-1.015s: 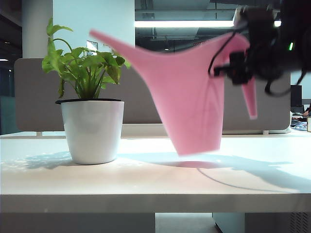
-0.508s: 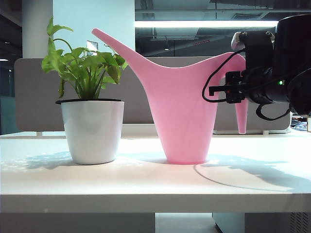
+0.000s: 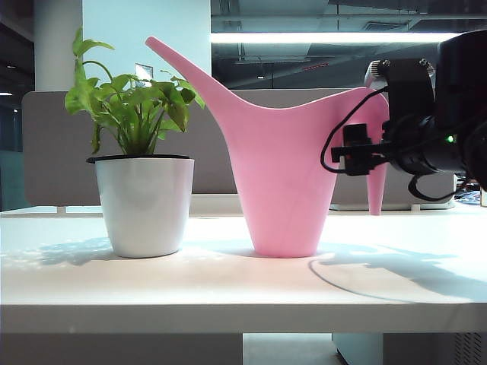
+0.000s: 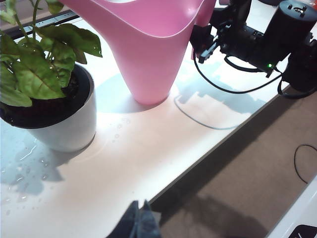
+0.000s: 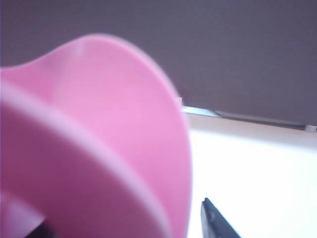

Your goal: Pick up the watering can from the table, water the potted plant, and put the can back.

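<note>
The watering can (image 3: 285, 182) stands on the counter (image 3: 228, 281); the right pincer (image 3: 364, 148), at its 3 o'clock handle, looks parted, so back straight off. The left pincer (image 4: 138, 223) seems shut, empty.

We see the right arm (image 3: 449, 114) as a bulky matte black body of rounded housings, with a squarish pale grey block on top of its wrist. A thin black cable loops out from it and back in. A small green light glows on its side. Its gripper (image 3: 358, 148) is black and boxy. At the near edge, the left gripper (image 4: 138, 223) shows only dark, blue-grey fingertips.
</note>
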